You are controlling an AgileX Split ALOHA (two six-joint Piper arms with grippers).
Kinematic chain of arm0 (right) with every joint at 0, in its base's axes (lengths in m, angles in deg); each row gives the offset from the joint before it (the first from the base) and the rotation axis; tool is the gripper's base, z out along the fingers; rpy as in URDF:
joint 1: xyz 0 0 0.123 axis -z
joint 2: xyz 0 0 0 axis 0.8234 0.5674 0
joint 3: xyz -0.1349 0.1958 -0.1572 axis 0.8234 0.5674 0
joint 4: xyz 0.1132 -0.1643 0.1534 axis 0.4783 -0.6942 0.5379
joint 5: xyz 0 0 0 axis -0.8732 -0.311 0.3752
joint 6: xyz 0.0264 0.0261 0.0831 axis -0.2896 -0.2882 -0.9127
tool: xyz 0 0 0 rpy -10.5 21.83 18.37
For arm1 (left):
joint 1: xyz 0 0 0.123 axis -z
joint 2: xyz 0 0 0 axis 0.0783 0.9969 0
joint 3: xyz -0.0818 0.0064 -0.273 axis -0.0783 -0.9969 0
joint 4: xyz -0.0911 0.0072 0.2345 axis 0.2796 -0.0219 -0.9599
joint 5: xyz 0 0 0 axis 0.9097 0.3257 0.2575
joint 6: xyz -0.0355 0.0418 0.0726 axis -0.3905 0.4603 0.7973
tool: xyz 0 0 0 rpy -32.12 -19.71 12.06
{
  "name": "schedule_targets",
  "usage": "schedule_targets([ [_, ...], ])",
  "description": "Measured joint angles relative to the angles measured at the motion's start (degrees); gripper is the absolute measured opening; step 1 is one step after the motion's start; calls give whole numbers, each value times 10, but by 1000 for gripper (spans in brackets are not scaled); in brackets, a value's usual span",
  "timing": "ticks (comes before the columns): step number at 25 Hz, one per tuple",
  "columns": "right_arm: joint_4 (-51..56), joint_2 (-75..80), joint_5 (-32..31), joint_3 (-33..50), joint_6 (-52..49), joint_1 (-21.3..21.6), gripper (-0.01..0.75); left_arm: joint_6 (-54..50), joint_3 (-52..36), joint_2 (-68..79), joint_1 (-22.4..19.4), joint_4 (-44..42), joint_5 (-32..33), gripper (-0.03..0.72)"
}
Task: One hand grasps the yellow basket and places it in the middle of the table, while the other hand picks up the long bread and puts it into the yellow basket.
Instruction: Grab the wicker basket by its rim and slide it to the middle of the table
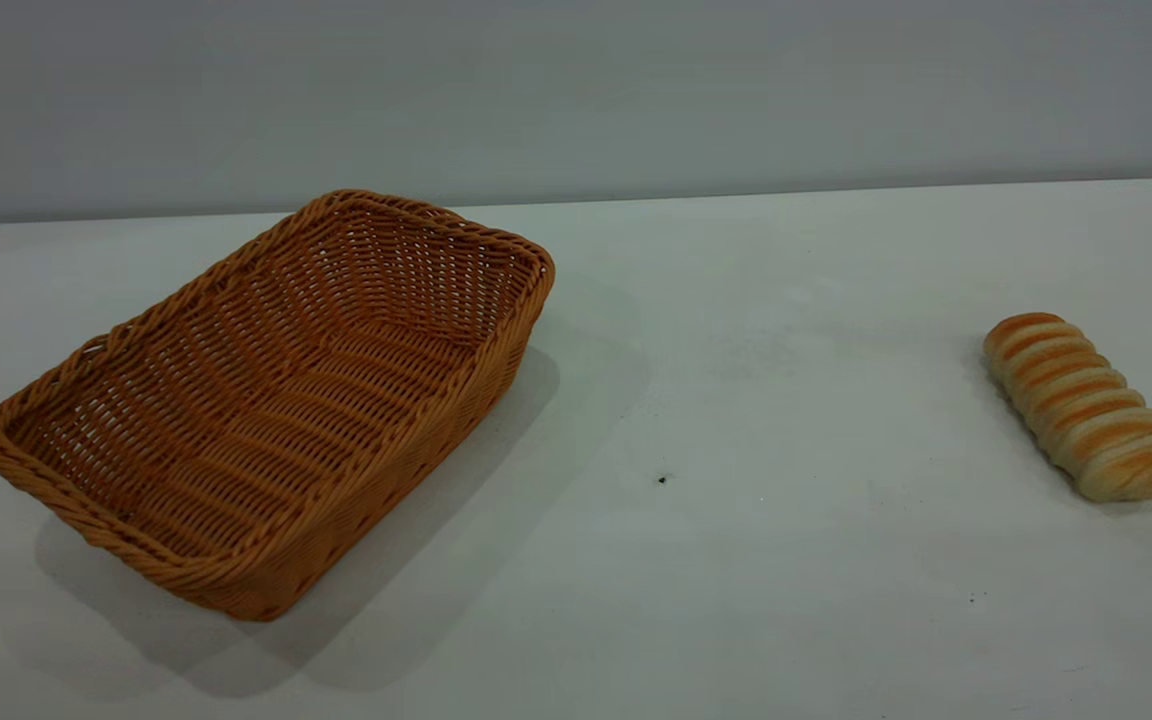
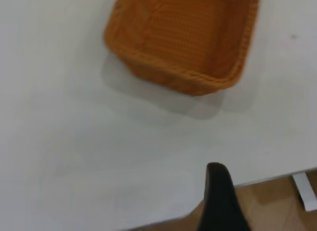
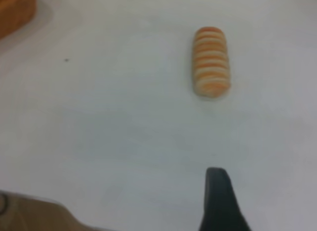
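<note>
Yellow basket [image 1: 266, 400] sits on the left part of the desk [image 1: 786, 400], empty, mouth up, turned at an angle to the desk's edges. Long bread [image 1: 1084, 405] lies flat, far to the right, well apart from the basket, with bare desk between them. Handling, judged: the basket looks light and fairly stiff, open wicker weave, braided rim; a pinch over the rim at a long side or near corner should hold, and the weave offers some grip. It is wide, so a one-sided hold may let it tilt or swing when lifted; dragging it could be safer. The bread looks light and ridged, probably soft, so close across its narrow width near mid-length and avoid the rounded ends. Left hand [image 2: 218, 201]: only one dark finger shows, above the desk's near edge, the basket [image 2: 183, 37] well ahead of it, no contact; opening cannot be told. Right hand [image 3: 220, 201]: one finger visible, the bread [image 3: 212, 61] ahead, clearly apart; opening cannot be told. Neither hand holds anything visible.
</note>
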Motion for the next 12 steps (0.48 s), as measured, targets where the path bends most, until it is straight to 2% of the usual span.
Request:
schedule_targets([
  [8, -89, 94, 22, -1, -32, 0, 507, -86, 3, 129, 0, -93, -3, 511],
  [12, -115, 154, 67, -12, -55, 0, 507, -137, 7, 201, 0, -144, -65, 489],
])
